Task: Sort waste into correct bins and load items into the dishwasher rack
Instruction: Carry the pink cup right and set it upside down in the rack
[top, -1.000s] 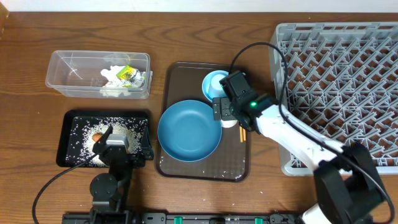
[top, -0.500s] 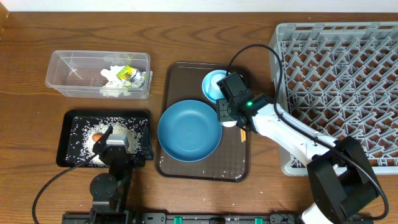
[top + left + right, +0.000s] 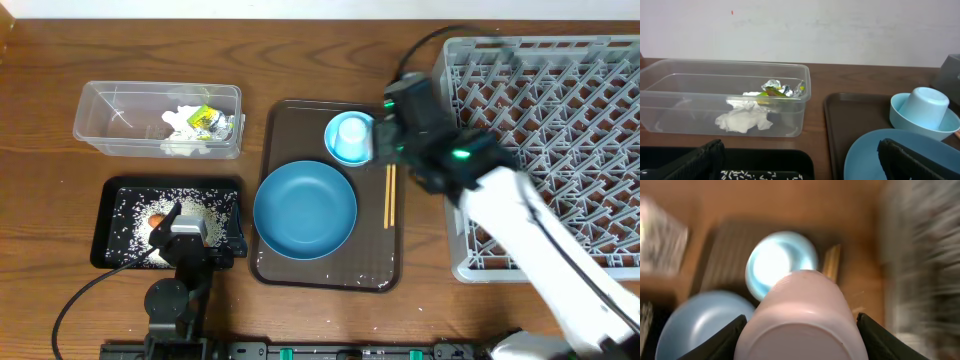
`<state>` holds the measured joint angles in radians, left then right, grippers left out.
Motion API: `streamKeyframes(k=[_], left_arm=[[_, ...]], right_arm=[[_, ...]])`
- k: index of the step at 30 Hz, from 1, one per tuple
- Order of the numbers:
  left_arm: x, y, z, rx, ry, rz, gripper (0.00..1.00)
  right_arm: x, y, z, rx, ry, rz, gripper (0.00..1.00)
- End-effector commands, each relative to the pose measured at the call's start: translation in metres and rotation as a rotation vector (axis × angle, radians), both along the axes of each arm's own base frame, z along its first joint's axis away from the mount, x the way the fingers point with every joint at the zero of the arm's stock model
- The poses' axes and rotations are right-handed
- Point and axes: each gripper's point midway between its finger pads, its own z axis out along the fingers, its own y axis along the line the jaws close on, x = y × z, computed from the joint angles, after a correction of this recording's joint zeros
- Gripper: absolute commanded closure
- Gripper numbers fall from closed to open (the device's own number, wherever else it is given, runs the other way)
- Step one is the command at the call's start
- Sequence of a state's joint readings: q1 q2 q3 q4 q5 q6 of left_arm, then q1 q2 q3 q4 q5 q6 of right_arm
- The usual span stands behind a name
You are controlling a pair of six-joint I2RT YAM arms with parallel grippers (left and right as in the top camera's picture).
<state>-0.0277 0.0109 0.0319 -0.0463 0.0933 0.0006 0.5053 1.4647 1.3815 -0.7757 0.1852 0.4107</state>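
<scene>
Right gripper (image 3: pixel 800 327) is clamped on the small pale-pink cup (image 3: pixel 799 305), one finger on each side. The cup's long axis runs along the wrist camera's line of sight, with its flat end towards the lens. The view is blurred, but that end is the base.

Since 0.5 s ago the right arm has lifted off the brown tray (image 3: pixel 325 270) and shifted a little to the far side, near the left edge of the dishwasher rack (image 3: pixel 560 120). The cup has gone from its spot right of the dark-blue dish (image 3: pixel 304 210).

The chopsticks (image 3: pixel 390 195) are now uncovered, lying near-to-far on the tray, right of the dish. The light-blue cup (image 3: pixel 925 107) sits mouth-down and tilted in the light-blue bowl (image 3: pixel 350 137).

Left gripper (image 3: pixel 185 225) is unmoved over the black tray (image 3: pixel 110 190), fingers (image 3: pixel 705 157) spread wide with nothing between them.
</scene>
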Motion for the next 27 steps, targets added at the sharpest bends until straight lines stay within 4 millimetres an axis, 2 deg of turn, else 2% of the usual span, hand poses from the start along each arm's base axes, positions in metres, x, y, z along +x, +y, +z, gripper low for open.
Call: streamKeyframes(k=[1,4,7,9,16,19,22,25,27], left_arm=[[0.000,0.002,-0.016,0.008,0.037,0.009,0.01],[0.000,0.002,-0.016,0.008,0.037,0.009,0.01],[0.000,0.002,-0.016,0.008,0.037,0.009,0.01],[0.000,0.002,-0.016,0.008,0.037,0.009,0.01],[0.000,0.002,-0.016,0.008,0.037,0.009,0.01],[0.000,0.002,-0.016,0.008,0.037,0.009,0.01],[0.000,0.002,-0.016,0.008,0.037,0.009,0.01],[0.000,0.002,-0.016,0.008,0.037,0.009,0.01],[0.000,0.002,-0.016,0.008,0.037,0.009,0.01]], right_arm=[[0.009,-0.070,0.036,-0.123,-0.114,-0.151,0.53],[0.013,-0.133,0.048,-0.148,-0.132,-0.288,0.54],[0.013,-0.199,0.047,-0.152,-0.115,-0.457,0.54],[0.010,-0.243,0.039,-0.119,-0.082,-0.558,0.54],[-0.008,-0.346,-0.006,-0.014,0.042,-0.817,0.52],[-0.013,-0.365,-0.027,0.013,0.100,-0.857,0.48],[-0.010,-0.369,-0.046,0.058,0.148,-0.851,0.40],[-0.009,-0.370,-0.059,0.060,0.182,-0.853,0.21],[-0.008,-0.368,-0.062,0.076,0.191,-0.857,0.15]])
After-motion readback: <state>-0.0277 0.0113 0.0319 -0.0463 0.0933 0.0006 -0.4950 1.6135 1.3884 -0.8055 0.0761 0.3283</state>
